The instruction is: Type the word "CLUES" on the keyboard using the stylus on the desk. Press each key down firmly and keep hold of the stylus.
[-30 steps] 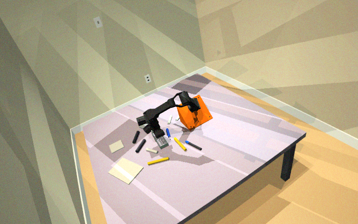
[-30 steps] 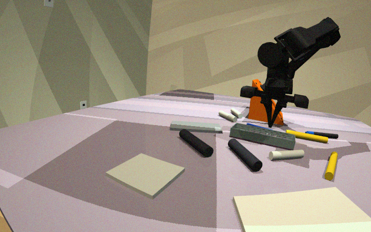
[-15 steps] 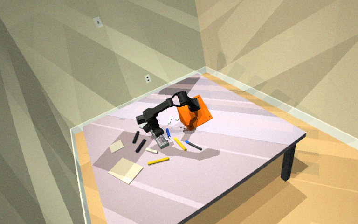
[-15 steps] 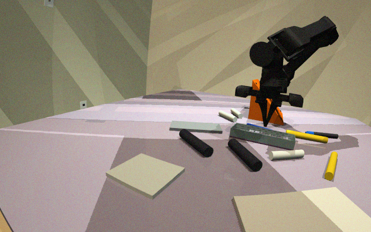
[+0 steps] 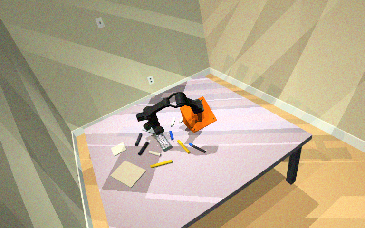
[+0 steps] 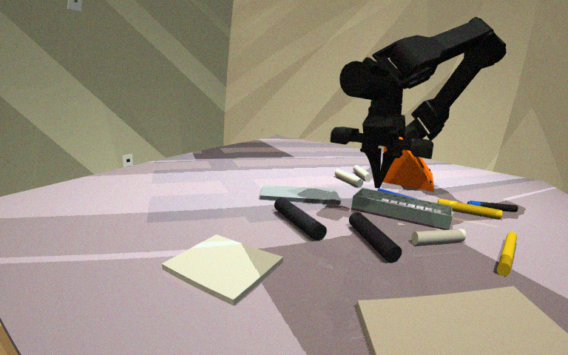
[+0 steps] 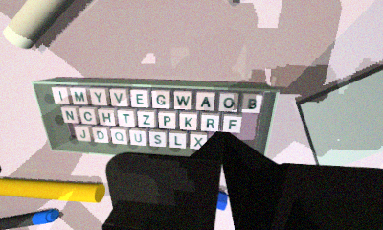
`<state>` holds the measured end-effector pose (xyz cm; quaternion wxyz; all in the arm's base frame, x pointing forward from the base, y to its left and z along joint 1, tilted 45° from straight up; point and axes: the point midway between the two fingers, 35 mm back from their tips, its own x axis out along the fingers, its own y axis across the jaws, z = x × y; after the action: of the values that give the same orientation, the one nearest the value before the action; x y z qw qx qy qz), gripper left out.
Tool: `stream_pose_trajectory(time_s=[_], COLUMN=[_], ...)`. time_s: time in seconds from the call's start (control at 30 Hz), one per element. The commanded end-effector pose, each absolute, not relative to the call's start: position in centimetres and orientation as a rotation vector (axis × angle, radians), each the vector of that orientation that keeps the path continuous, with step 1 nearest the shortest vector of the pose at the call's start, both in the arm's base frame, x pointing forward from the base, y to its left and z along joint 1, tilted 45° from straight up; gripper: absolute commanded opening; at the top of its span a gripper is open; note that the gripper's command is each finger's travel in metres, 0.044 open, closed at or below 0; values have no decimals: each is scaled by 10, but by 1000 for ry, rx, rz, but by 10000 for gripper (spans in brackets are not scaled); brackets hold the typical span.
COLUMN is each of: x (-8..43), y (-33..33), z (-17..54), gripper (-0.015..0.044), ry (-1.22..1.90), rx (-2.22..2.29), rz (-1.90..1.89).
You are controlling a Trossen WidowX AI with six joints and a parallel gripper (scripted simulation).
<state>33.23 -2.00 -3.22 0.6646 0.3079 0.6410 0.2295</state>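
Note:
The green keyboard [image 5: 163,142] [image 6: 401,208] [image 7: 155,115] lies flat in the middle of the table, with white letter keys in three rows. My gripper [image 5: 158,130] [image 6: 377,184] [image 7: 221,138] is shut, with nothing between its fingers. Its tips point down at the keyboard's near edge, beside the X key. A short blue pen [image 5: 171,135] [image 6: 395,193] lies on the table along the keyboard; it also shows in the wrist view [image 7: 221,200], partly hidden under my fingers. A thin black stylus with a blue tip [image 5: 197,147] [image 6: 494,205] [image 7: 23,219] lies further off beside a yellow marker [image 5: 183,146] [image 6: 470,208] [image 7: 45,190].
The orange arm base [image 5: 198,118] [image 6: 408,173] stands behind. Two black cylinders [image 5: 138,139] [image 6: 300,218], a white cylinder [image 5: 154,153] [image 6: 438,237] [image 7: 33,21], a second yellow marker [image 5: 161,163] [image 6: 507,254], a grey-green plate [image 6: 298,193] [image 7: 351,120] and two pale pads [image 5: 128,173] [image 6: 221,265] surround the keyboard.

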Motion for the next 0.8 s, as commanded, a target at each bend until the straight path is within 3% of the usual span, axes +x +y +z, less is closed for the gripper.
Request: stream_pose_trajectory(time_s=[0.0, 0.3, 0.77], x=[332, 306, 310], y=[-23, -2, 17], z=[-35, -18, 1], gripper=[0, 0, 0], ry=[1450, 1452, 1452], rx=[691, 693, 693], rz=[516, 517, 515])
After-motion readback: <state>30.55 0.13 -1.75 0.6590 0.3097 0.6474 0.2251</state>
